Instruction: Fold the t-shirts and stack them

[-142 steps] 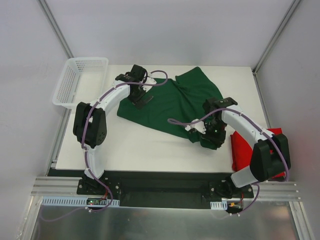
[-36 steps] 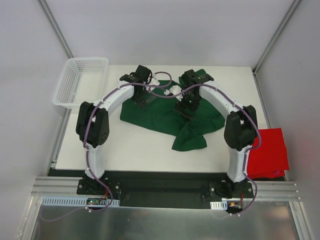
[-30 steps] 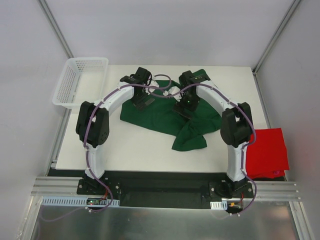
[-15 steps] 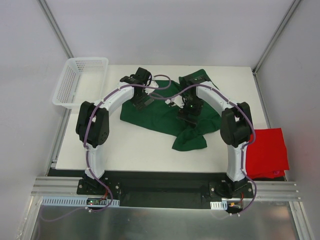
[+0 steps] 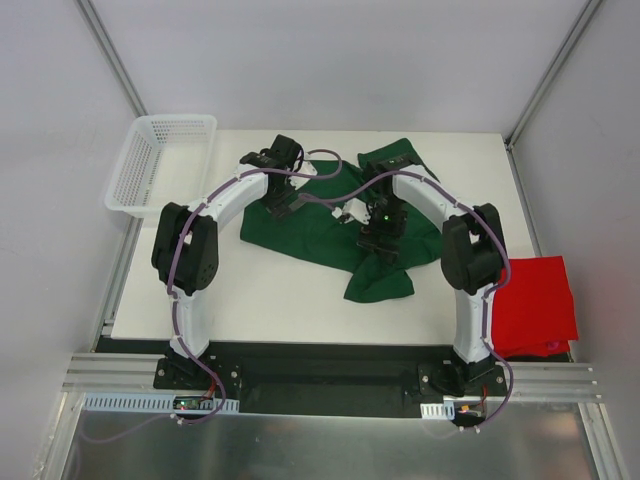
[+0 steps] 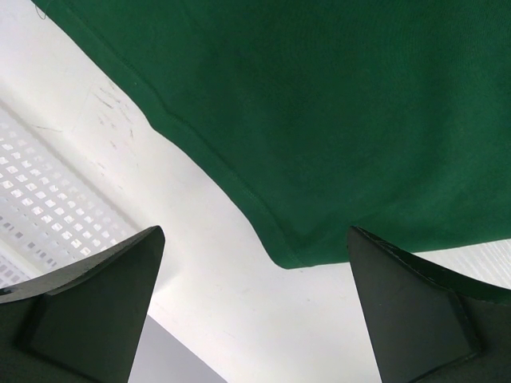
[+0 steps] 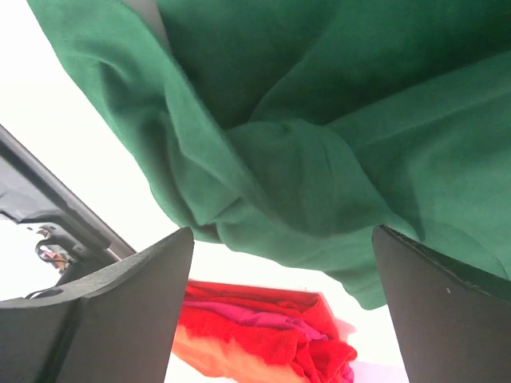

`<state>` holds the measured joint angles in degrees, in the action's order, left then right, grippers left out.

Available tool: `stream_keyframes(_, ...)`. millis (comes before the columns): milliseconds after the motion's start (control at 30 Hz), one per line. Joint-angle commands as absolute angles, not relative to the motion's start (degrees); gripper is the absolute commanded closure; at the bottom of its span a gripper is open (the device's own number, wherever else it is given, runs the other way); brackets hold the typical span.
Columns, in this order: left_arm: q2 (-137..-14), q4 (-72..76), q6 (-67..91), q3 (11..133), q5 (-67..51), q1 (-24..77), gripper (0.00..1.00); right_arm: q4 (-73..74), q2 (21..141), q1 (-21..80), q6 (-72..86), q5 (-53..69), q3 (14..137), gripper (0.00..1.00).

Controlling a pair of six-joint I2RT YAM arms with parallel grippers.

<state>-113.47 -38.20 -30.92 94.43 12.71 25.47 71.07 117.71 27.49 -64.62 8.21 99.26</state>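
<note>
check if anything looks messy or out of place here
The green t-shirt isn't flat: its near right part is bunched into a rumpled lump, while its left side lies smooth. The red t-shirt sits crumpled at the table's near right edge, apparently overhanging it.

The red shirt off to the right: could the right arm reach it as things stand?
Probably yes. The red shirt lies uncovered beside that arm's base, and the right gripper hangs open and empty over the green shirt. Nothing seems to block it.

top external: overhead from near edge, whole table (image 5: 260,300) | wrists: close, looking down | shared: green t-shirt (image 5: 300,235)
</note>
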Motion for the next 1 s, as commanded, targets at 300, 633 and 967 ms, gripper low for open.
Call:
stream_keyframes(300, -110.6, -38.1, -30.1, 91.6, 13.0, 25.8, 0.01, 55.6, 111.2, 27.3, -65.7, 7.3, 93.7, 0.04)
stream_keyframes(633, -110.3, -36.8, -30.0, 89.1, 13.7, 25.7, 0.01, 55.2, 113.2, 27.4, -65.4, 8.8, 95.6, 0.02)
stream_keyframes(967, -110.1, -36.7, -30.5, 89.5, 14.2, 25.5, 0.01, 59.1, 116.1, 27.5, -66.2, 11.3, 98.2, 0.35)
